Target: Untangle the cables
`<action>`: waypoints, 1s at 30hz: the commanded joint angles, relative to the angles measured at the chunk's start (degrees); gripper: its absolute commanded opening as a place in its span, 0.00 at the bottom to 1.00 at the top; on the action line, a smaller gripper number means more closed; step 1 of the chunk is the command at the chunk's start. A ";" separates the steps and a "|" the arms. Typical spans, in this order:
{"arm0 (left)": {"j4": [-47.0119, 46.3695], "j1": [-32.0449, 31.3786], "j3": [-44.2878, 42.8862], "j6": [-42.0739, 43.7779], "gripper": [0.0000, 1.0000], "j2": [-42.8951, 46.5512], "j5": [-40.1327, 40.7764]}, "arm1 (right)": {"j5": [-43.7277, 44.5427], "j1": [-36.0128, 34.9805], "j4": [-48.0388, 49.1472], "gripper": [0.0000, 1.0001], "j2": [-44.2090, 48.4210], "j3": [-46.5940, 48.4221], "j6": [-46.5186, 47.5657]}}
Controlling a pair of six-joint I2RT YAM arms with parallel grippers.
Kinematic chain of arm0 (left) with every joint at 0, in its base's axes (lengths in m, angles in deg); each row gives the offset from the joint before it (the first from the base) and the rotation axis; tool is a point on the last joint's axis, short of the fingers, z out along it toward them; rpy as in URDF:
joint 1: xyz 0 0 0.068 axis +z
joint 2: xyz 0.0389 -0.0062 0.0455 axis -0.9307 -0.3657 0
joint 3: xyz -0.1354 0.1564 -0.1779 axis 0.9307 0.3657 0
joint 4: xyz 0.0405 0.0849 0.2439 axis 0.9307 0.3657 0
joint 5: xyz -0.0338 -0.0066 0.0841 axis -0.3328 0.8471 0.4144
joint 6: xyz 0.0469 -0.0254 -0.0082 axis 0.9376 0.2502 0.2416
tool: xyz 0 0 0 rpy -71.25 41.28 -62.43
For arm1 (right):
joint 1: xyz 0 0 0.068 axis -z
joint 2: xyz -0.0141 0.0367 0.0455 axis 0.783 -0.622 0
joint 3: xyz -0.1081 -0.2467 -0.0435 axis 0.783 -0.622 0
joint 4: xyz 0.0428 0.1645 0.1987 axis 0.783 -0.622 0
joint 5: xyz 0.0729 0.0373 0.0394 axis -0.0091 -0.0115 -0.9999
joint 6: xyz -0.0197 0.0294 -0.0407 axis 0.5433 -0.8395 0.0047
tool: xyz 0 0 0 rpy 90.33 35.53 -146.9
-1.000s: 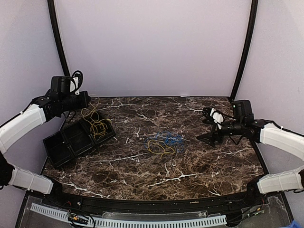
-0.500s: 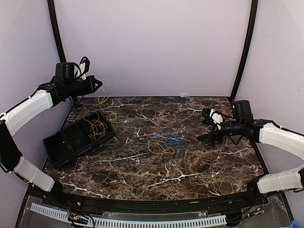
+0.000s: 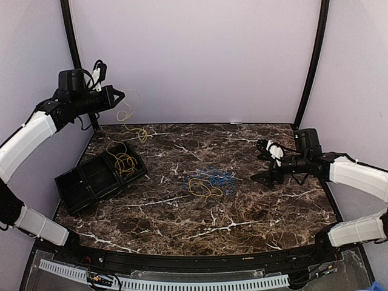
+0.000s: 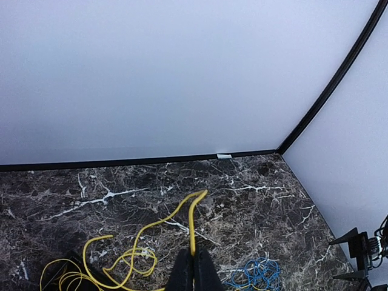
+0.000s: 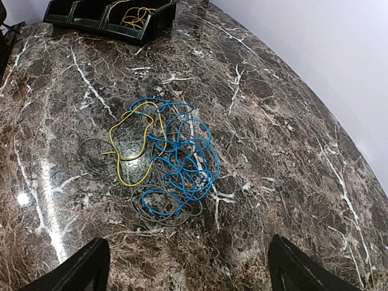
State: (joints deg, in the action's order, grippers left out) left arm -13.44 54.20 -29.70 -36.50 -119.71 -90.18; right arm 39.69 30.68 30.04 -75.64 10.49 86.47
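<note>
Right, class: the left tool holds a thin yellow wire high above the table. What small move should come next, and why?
Probably swing the left tool over the black plastic tray and lower it: it is shut on the thin yellow wire, whose lower loops lie partly on the brown marble table, outside the tray. The right tool hangs open.

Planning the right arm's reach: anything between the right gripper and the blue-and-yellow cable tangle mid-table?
Nothing visible. The open right gripper hovers right of the cable tangle, with only bare marble table between them.
</note>
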 commanded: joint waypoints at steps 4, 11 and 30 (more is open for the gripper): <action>5.10 0.11 5.00 3.85 0.00 5.79 7.56 | -1.28 0.43 1.22 0.92 -0.55 0.37 0.69; 2.22 0.20 13.14 4.00 0.00 3.33 11.63 | -1.11 0.46 1.00 0.92 0.47 0.27 0.84; 3.35 1.48 21.55 -0.61 0.00 -4.53 18.25 | -1.31 0.45 0.56 0.92 0.85 -0.08 1.73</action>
State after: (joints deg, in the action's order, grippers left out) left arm -12.98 54.40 -9.27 -34.36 -122.73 -76.15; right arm 39.21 30.70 29.98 -75.88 10.49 87.70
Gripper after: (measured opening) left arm 0.019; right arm 0.916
